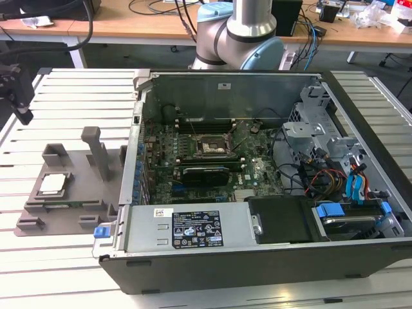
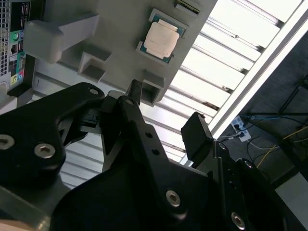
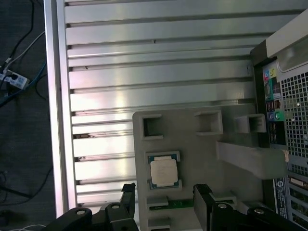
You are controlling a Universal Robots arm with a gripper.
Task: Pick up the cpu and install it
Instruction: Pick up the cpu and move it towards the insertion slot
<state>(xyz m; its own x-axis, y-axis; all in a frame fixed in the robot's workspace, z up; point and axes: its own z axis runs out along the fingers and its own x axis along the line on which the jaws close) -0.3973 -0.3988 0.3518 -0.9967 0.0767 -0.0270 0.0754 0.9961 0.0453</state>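
- Nearest to us in both wrist views, the gripper (image 3: 165, 193) has its jaws part open. Nothing sits between the two black fingers (image 3: 203, 198), so we judge it empty.
- Just past the fingertips lies the cpu (image 3: 163, 172), silver top up and flat in a square nest. The fingers stand to either side of its line but hang clear of it, with no contact that we can see.
- The nest is part of a grey holder (image 3: 192, 139) with further pockets and upright posts. The holder rests on the pale slatted table (image 3: 159, 72), just beside the open computer case (image 1: 257, 264).
- Farther off, inside the case, the green motherboard (image 1: 193, 177) carries the socket (image 1: 213, 147). We see no silver chip seated in its dark frame, though we cannot tell whether its latch is up or down.
- We judge the task to be at its very start. The gripper is lined up near the chip, but the grasp, the carry across to the case and the seating in the socket are all undone.
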